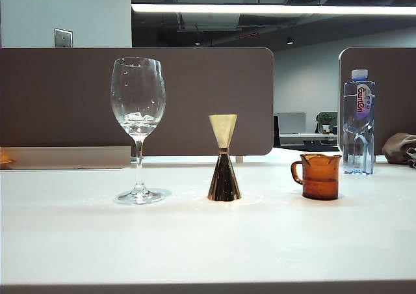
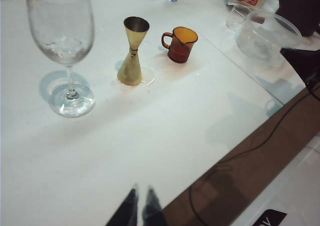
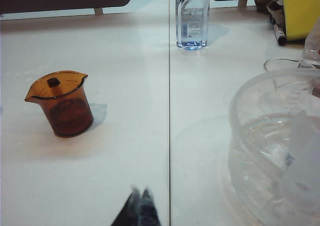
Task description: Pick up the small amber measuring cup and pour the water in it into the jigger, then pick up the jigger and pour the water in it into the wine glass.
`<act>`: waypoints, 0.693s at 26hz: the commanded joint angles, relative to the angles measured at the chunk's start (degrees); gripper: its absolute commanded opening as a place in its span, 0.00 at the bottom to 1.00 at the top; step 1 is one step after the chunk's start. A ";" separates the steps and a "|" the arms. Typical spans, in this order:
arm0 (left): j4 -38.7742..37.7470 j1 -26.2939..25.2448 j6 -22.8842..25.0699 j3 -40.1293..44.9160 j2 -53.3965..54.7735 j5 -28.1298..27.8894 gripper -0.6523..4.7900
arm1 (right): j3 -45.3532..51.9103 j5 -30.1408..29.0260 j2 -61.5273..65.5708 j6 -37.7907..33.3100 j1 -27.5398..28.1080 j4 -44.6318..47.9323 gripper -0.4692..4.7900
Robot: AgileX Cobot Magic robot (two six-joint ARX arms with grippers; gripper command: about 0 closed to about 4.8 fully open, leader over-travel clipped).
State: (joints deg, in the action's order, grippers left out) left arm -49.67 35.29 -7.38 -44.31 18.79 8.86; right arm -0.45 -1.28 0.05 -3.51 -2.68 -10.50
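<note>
The wine glass (image 1: 138,99) stands at the left of the white table, the gold jigger (image 1: 224,167) in the middle and the small amber measuring cup (image 1: 320,177) to the right, its handle facing the jigger. No gripper shows in the exterior view. In the left wrist view my left gripper (image 2: 141,190) hangs shut and holds nothing near the table's edge, well short of the wine glass (image 2: 62,31), jigger (image 2: 133,51) and cup (image 2: 180,45). My right gripper (image 3: 140,191) is shut and holds nothing, a good way from the cup (image 3: 62,106). I cannot make out the water.
A clear plastic water bottle (image 1: 359,125) stands behind the cup. A large clear plastic bowl (image 3: 270,146) sits close to the right gripper. A small clear glass (image 2: 237,17) and a yellow object (image 3: 301,11) lie beyond it. Brown partitions back the table.
</note>
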 commanded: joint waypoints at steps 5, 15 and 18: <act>4.09 0.04 -0.13 -0.33 -0.42 -1.14 0.17 | 0.44 0.02 0.07 -0.09 0.07 0.42 0.08; 6.60 0.09 -0.15 -0.33 -0.44 4.50 0.17 | 0.44 0.02 0.07 -0.11 0.07 0.42 0.08; 6.58 0.07 -0.13 -0.33 -0.44 4.48 0.17 | 0.44 0.02 0.07 -0.11 0.07 0.42 0.08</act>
State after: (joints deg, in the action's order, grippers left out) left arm -43.90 35.29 -7.40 -44.31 18.33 13.04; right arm -0.45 -1.28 0.05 -3.51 -2.68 -10.50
